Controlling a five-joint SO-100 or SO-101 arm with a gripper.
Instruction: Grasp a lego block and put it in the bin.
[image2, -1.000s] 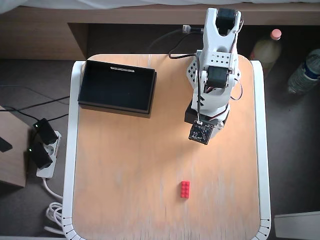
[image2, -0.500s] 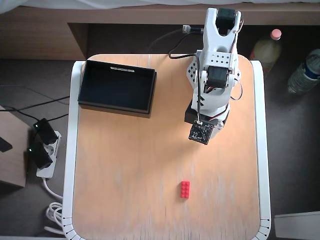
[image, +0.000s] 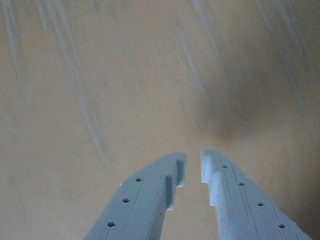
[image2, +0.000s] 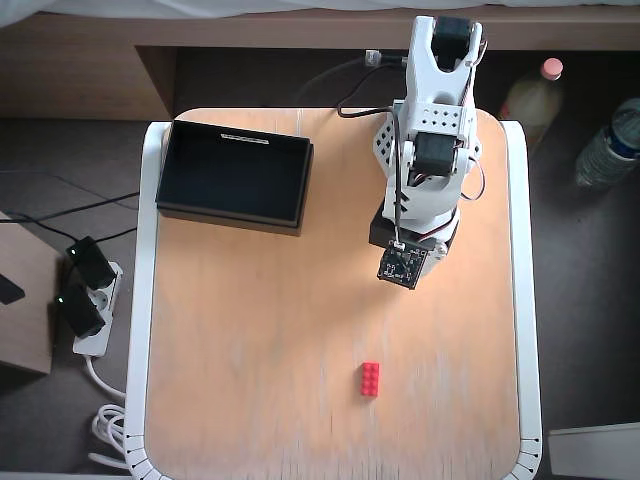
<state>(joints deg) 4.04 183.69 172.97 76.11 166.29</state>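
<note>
In the overhead view a small red lego block (image2: 370, 379) lies on the wooden table, near the front and right of centre. The bin (image2: 235, 175), a shallow black tray with nothing in it, sits at the table's back left corner. The white arm (image2: 432, 150) stands at the back right, folded down, and its wrist camera board (image2: 402, 266) covers the fingers, well behind the block. In the wrist view my gripper (image: 193, 161) points at bare wood, its jaws almost together with only a thin slit and nothing between them. Neither block nor bin shows there.
The table (image2: 250, 350) has a white raised rim (image2: 140, 300) on both sides. Off the table stand two bottles (image2: 533, 92) (image2: 610, 145) at the right, and a power strip (image2: 85, 300) with cables at the left. A wooden ledge runs along the back.
</note>
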